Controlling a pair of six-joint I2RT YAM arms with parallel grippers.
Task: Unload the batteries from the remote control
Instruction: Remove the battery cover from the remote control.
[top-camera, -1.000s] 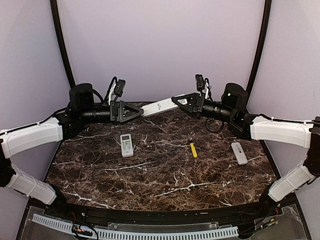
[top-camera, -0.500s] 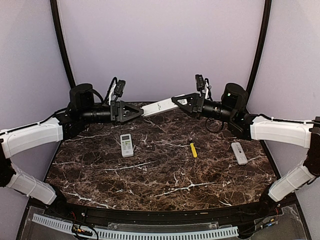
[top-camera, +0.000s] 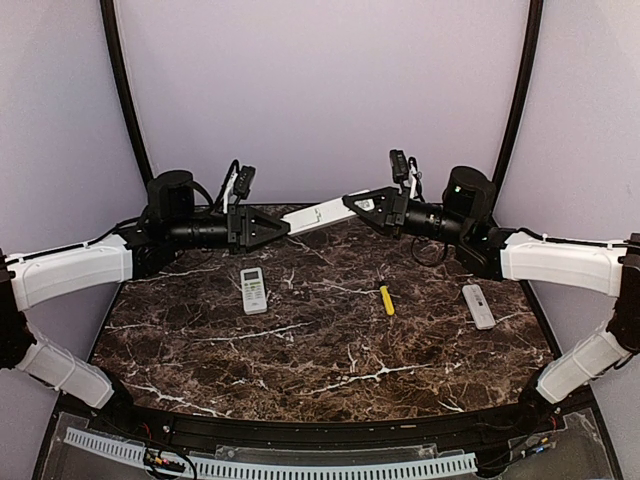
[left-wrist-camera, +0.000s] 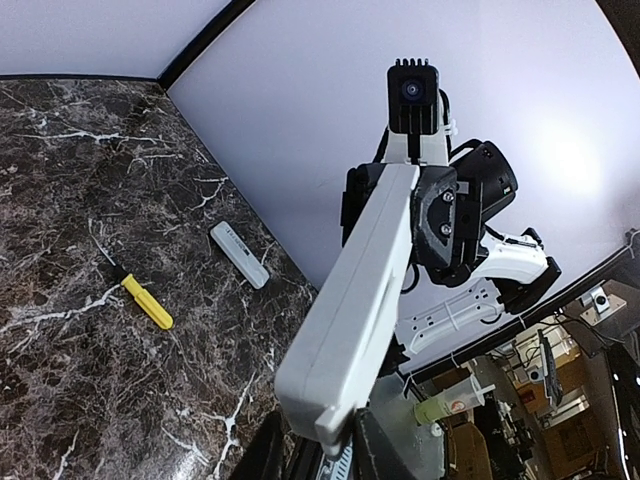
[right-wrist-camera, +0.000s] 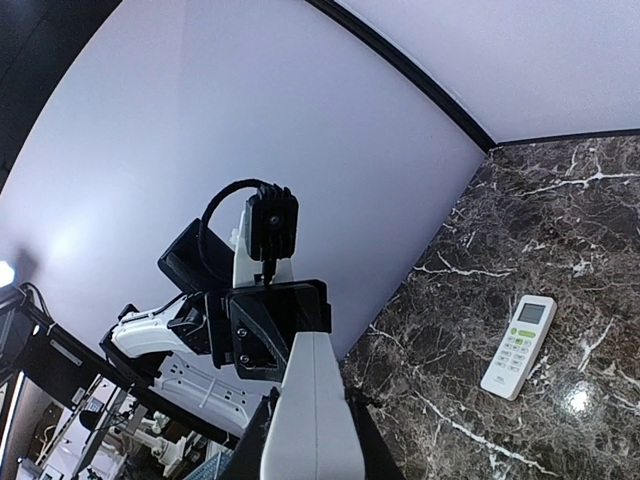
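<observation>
Three remotes, one lifted between two grippers

Count: three remotes, one screwdriver, two arms. The held remote (top-camera: 318, 213) hangs in the air above the far edge of the bench (top-camera: 330, 350), bridging the two grippers. It is a long, slim white bar with squared ends, and the faces turned to the wrist cameras are plain and smooth. In the top view it slants upward toward the right gripper. The batteries cannot be seen in any view.

On the bench lie a keypad remote (top-camera: 253, 290), face up with a small green screen, left of centre, and a grey remote (top-camera: 478, 306) well to the right. The yellow-handled screwdriver (top-camera: 386, 300) lies between them, nearer the grey one. None of the three touches another.

Both arms reach in from the outer sides with their forearms roughly level, the grippers pointing at each other across the back of the bench. The right gripper (top-camera: 350, 200) is clenched on the remote's far end. The left gripper (top-camera: 283, 226) has its fingers on either side of the near end, but whether they press on it cannot be told
</observation>
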